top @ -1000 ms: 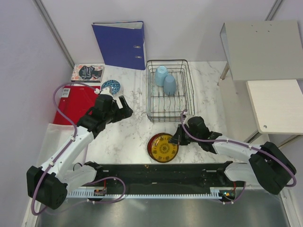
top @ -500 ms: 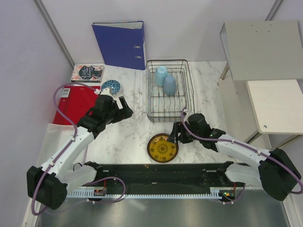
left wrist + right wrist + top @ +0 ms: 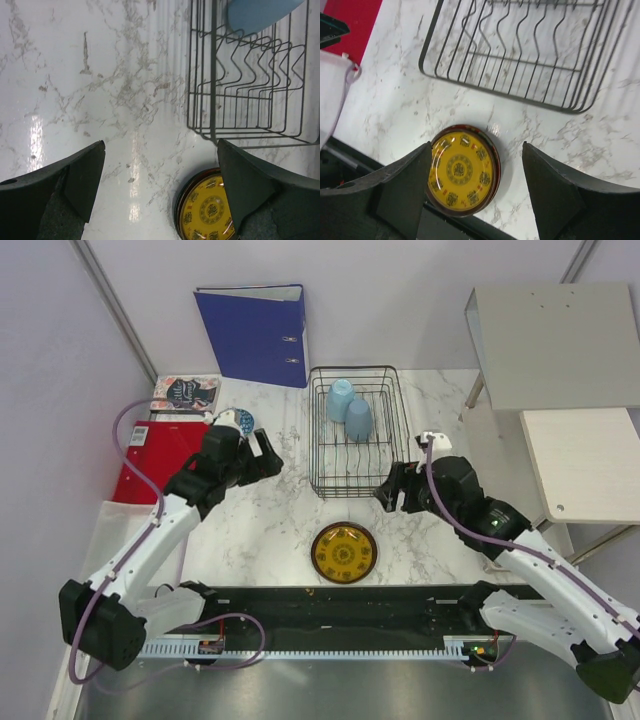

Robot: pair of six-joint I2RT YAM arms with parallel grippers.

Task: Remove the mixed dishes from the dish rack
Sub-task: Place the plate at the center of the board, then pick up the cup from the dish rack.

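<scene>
Top view: black wire dish rack (image 3: 311, 440) sits on the white marbled bench (image 3: 270, 530). Two pale blue plastic cups (image 3: 340, 398) are inside it, in the far-left part, touching or nearly so. Their long axes look to run roughly along the rack's length; the exact tilt is unclear. Left fingers (image 3: 270, 458) are spread wide and empty, just outside the rack's left wall, with the cups ahead of the tips and slightly toward the far end. Right fingers (image 3: 389, 490) are also apart and empty, at the rack's near right corner, with the cups ahead and across the basket. Judgement: the right arm is nearer to the cups. The yellow patterned plate (image 3: 343, 551) lies flat on the bench, out of the rack, below and behind the right fingertips. The small blue patterned bowl (image 3: 243, 420) is out too, back beside the left wrist and half hidden.

Left wrist view: fingers are apart with bare bench between them. The rack wall (image 3: 212, 75) is ahead on the right-finger side, with a cup (image 3: 260, 12) at the top edge beyond the prongs. The plate (image 3: 207, 212) is close to the right finger.

Right wrist view: fingers are apart, with nothing clamped. The plate (image 3: 462, 172) is on the bench between and below them, showing a dark red rim. The rack's near end (image 3: 495, 92) is ahead, with empty prongs and no cup in frame.
</scene>
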